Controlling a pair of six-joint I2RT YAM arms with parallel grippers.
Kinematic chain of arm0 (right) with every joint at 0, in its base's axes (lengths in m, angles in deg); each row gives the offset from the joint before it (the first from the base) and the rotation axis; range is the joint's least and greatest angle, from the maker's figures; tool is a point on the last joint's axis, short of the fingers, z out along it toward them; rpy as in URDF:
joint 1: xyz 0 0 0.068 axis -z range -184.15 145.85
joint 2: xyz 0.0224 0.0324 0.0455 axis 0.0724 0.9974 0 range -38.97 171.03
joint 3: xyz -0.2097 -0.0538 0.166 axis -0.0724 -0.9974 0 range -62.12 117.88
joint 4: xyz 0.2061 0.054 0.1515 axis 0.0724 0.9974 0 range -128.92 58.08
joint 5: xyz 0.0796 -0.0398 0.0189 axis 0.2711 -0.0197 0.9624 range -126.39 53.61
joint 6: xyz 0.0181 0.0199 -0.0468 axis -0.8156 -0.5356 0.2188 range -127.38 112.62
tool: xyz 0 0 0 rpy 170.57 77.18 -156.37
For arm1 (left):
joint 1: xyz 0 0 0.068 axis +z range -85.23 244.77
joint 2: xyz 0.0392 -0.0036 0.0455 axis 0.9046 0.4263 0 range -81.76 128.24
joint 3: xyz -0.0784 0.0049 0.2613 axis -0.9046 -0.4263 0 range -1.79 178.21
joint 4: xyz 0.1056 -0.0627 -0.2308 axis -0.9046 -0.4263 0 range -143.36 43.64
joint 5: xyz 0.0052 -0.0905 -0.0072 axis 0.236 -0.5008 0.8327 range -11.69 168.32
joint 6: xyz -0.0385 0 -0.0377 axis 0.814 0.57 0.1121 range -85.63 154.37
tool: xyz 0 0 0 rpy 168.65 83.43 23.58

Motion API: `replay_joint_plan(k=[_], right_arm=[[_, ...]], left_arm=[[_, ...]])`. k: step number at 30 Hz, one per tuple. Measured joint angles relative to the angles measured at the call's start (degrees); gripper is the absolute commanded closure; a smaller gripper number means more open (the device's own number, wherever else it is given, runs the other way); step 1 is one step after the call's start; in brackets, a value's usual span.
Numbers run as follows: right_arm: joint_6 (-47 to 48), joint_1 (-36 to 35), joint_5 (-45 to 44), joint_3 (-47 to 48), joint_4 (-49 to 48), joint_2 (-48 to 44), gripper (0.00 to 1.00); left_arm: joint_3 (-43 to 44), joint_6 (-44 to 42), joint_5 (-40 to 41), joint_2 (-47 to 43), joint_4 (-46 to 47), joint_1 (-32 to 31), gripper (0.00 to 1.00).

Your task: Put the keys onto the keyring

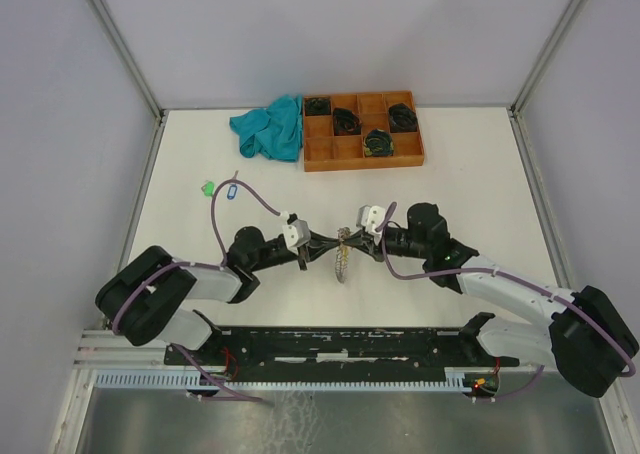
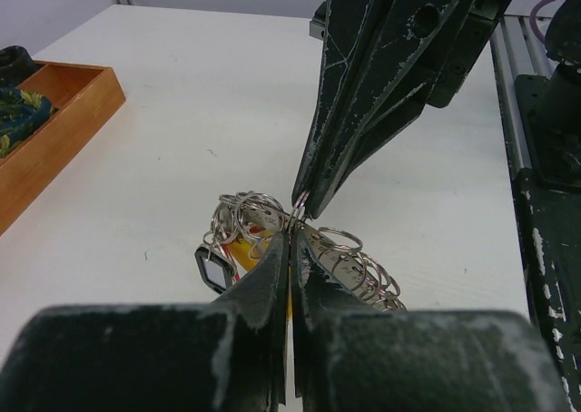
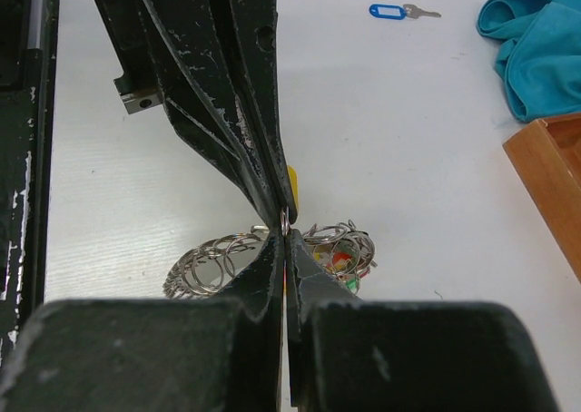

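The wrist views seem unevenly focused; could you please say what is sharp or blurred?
Left wrist view: the near left hand is a soft dark blur, while the bunch of thin silvery metal rings is crisp. Right wrist view: the right hand blurs likewise; the rings glint, and the blue-tagged silver key is clear. Top external view: even light, faint shadows.
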Motion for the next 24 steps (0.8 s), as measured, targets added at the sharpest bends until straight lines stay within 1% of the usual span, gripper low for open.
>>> replay_joint_plan(k=[3, 7, 9, 17, 24], right_arm=[[1.3, 0.0, 0.6, 0.3, 1.9, 0.0, 0.87], [3.7, 0.0, 1.3, 1.0, 5.3, -0.2, 0.75], [5.0, 0.0, 1.5, 1.8, 6.7, -0.2, 0.71], [8.5, 0.0, 2.1, 5.8, 11.2, 0.4, 0.62], [9.7, 0.0, 3.1, 8.6, 15.9, 2.2, 0.61]], left_arm=[[0.1, -0.5, 0.0, -1.3, -3.0, 0.0, 0.97], [2.0, -3.5, 0.0, -6.3, -14.3, -0.3, 0.97], [3.1, -5.3, -0.1, -8.3, -19.3, -0.2, 0.97], [6.0, -10.6, -0.5, -10.8, -32.7, -0.5, 0.97], [7.0, -12.0, -0.5, -12.2, -36.9, -0.8, 0.97]])
